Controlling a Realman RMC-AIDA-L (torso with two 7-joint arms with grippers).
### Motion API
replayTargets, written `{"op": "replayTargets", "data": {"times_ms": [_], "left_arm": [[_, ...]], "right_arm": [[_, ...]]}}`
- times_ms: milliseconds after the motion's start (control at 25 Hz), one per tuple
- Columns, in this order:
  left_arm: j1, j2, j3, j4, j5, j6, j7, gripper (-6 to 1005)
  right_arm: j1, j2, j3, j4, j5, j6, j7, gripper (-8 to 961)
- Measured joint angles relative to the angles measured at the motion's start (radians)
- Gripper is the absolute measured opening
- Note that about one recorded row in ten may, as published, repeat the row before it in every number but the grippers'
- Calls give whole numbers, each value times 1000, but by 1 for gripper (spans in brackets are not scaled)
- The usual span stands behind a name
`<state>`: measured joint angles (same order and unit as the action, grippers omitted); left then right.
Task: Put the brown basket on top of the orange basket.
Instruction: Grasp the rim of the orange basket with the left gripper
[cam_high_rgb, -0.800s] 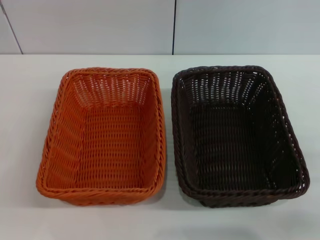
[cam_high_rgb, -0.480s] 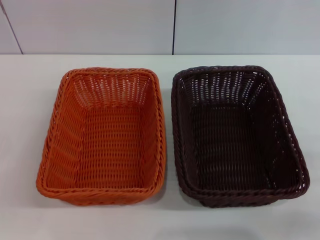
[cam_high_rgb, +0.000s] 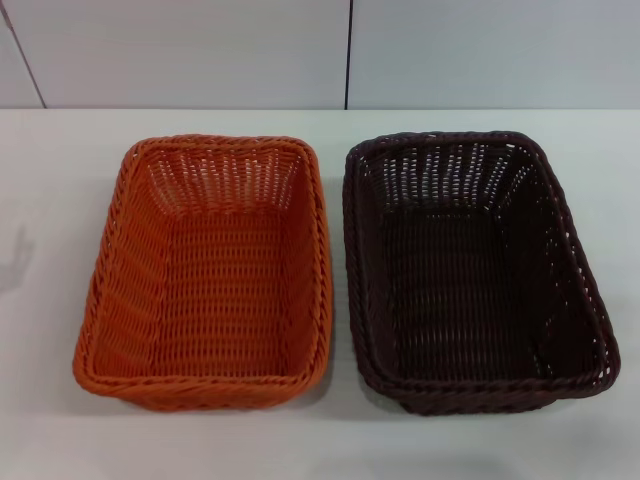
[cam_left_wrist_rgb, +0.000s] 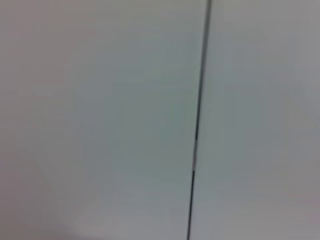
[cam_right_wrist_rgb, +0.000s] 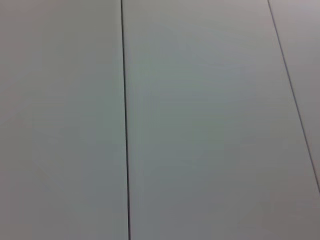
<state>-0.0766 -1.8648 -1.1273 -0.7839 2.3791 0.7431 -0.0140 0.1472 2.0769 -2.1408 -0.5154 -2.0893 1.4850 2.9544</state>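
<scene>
The orange basket (cam_high_rgb: 212, 270) rests on the white table on the left in the head view, empty, its braided rim facing up. Right beside it stands the brown basket (cam_high_rgb: 470, 268), very dark and also empty, with a narrow strip of table between the two rims. Neither gripper appears in any view. Both wrist views show only pale wall panels with dark seams.
The white table (cam_high_rgb: 50, 180) spreads around both baskets, with bare surface at the left, right and front. A pale panelled wall (cam_high_rgb: 200, 50) with a dark vertical seam stands behind the table. A faint shadow lies on the table at the far left edge.
A faint shadow has appeared on the table at the far left edge. The baskets have not moved.
</scene>
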Motion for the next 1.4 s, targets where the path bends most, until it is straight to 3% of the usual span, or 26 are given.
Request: {"op": "replayTargets", "data": {"times_ms": [40, 160, 200, 240, 360, 400, 440, 520, 640, 680, 800, 880, 960, 1400], "left_arm": [[0, 0, 0, 0, 0, 0, 0, 785], [62, 19, -124, -211, 125, -233, 5, 785], [101, 11, -217, -381, 219, -456, 5, 785], [101, 11, -217, -381, 219, -456, 5, 785], [136, -16, -324, -614, 322, -795, 11, 785], [142, -44, -368, -751, 356, -995, 47, 785], [142, -44, -368, -751, 356, -995, 47, 785], [140, -88, -411, -871, 367, -1190, 123, 785], [115, -180, -493, -1006, 368, -1447, 257, 786], [103, -191, -504, -1033, 367, -1516, 273, 786], [49, -192, -507, -1088, 367, -1702, 256, 786], [49, -192, -507, -1088, 367, -1702, 256, 786], [-3, -195, -496, -1084, 391, -1805, 246, 786], [-95, -197, -456, -919, 409, -1844, 229, 787]], "right_arm": [[0, 0, 0, 0, 0, 0, 0, 705], [6, 0, 0, 0, 0, -2, 0, 705], [8, 0, -1, 0, 0, -2, 0, 705], [8, 0, -1, 0, 0, -2, 0, 705], [11, 0, -1, 0, 0, -4, 0, 704], [12, 0, -1, 0, 0, -9, 0, 704], [12, 0, -1, 0, 0, -9, 0, 704], [16, 0, -1, 2, 0, -17, 0, 704], [25, 0, 0, 16, 1, -24, 0, 704], [27, 0, -1, 18, 1, -27, 0, 704], [29, 1, -3, 26, 1, -33, 0, 704], [29, 1, -6, 29, 1, -34, 0, 704], [29, 1, -8, 29, 1, -35, 0, 704], [27, 2, -16, 29, 4, -41, 0, 704]]}}
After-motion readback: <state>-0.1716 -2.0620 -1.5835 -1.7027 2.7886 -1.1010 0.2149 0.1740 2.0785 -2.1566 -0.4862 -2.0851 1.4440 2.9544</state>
